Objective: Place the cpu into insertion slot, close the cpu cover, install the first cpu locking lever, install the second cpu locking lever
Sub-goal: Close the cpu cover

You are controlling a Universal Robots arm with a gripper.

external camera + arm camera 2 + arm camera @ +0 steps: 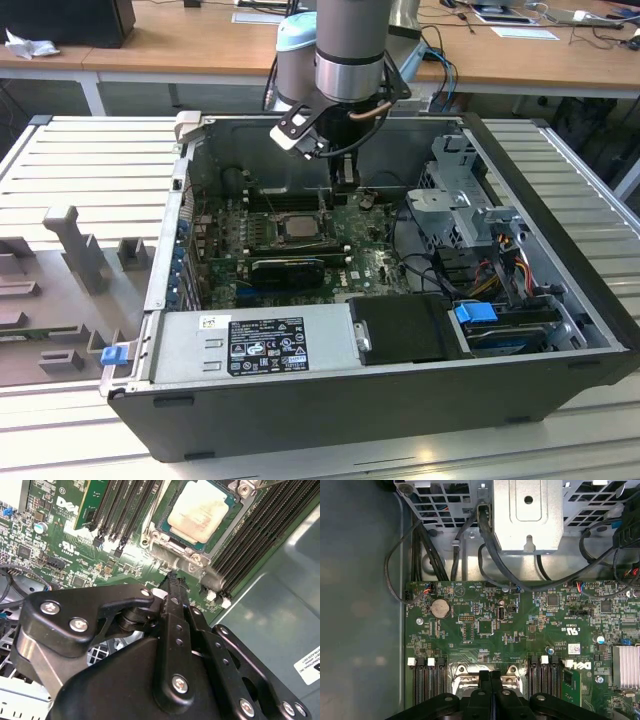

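Exterior view looks down into the pc case (pixel 350 410) from farther off, both wrist views sit close over the mobo (pixel 85 555) (pixel 520 630), shared by all 3.

The gripper (pixel 490 676) hung over the motherboard (pixel 520 630), its two black fingers pressed together with no gap. A silvery plate (pixel 461 672) with two screws lay just under the fingertips. Black memory slots (pixel 426 680) ran on both sides of the gripper. Farther from the gripper on the board sat a coin battery (pixel 440 609), and off to one side a finned heatsink (pixel 626 667). Well beyond the board's far edge from the gripper stood a metal cage (pixel 528 515), with black cables (pixel 427 545) looping beneath it.
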